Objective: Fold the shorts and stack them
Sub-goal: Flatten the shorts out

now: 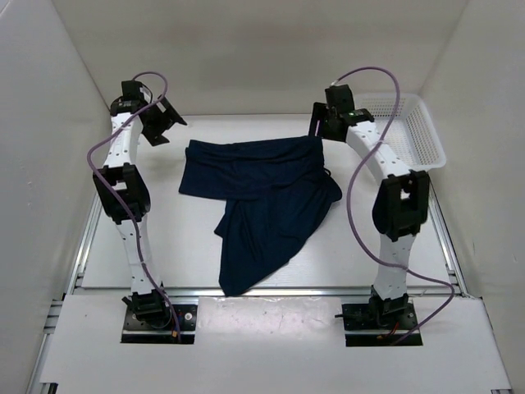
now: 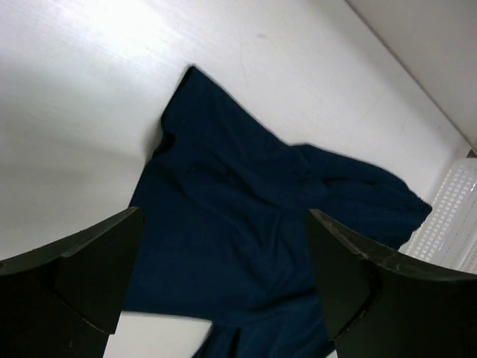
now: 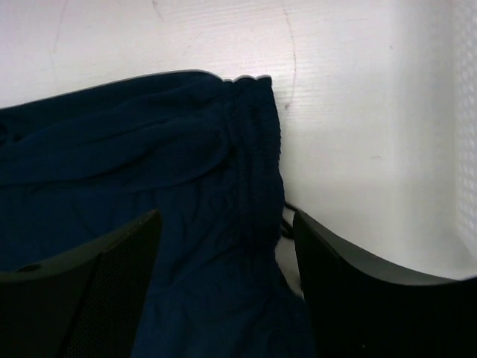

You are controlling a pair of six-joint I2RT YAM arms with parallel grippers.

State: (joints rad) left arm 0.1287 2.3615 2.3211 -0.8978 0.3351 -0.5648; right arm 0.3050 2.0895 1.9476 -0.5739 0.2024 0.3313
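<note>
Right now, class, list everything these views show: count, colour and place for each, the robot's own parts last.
shorts: one pair, dark navy, rumpled mid-table, one leg trailing toward the near edge
basket: one, white, perforated, table's far right corner
table: one, white, under everything
cables: two, purple, one along each arm
arms: two, white and black, bases at near edge
left pincer: one, black, open, by the shorts' far left corner
right pincer: one, black, open, over the shorts' far right corner
</note>
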